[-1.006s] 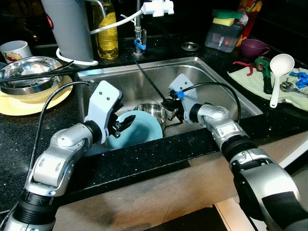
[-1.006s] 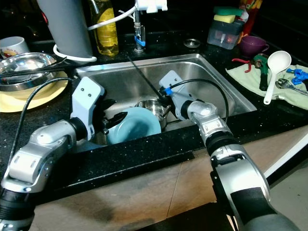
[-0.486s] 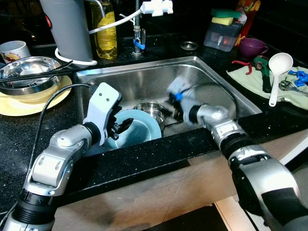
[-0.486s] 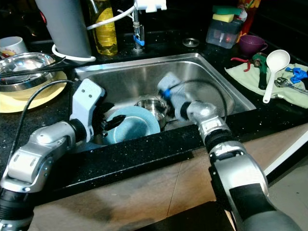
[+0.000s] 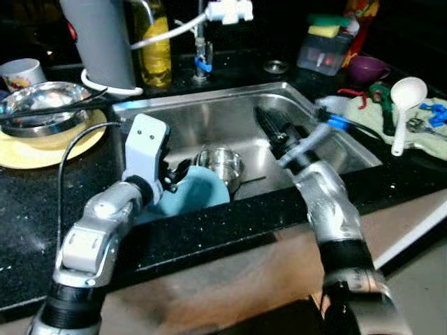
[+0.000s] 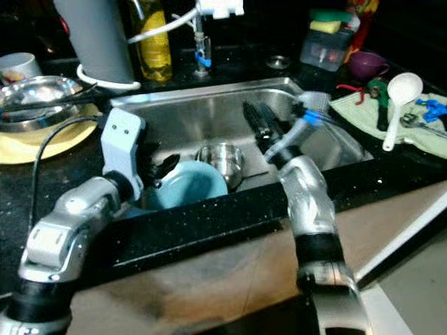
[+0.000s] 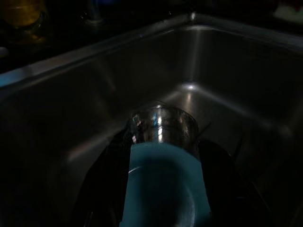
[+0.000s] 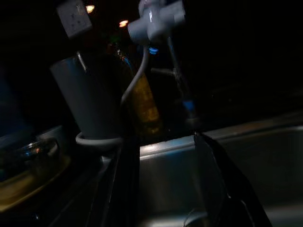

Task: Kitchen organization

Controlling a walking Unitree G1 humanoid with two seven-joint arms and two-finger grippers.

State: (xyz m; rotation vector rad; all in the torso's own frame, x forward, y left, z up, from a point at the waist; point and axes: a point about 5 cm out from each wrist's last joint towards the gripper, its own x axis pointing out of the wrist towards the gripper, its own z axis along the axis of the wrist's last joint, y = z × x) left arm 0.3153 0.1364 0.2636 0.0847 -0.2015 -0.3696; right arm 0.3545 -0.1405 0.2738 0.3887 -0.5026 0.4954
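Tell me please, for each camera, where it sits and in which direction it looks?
Left eye view: on the head, looking down at the sink; both arms show.
Right eye view: same scene; left pincer at the blue plate.
Left wrist view: looks along the left fingers at the plate and the steel cup.
Right wrist view: along the right pincer toward the faucet.
All share the sink.

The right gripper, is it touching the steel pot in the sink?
Apart. In the right eye view the right gripper is raised above the sink, with bare steel between it and the steel pot.
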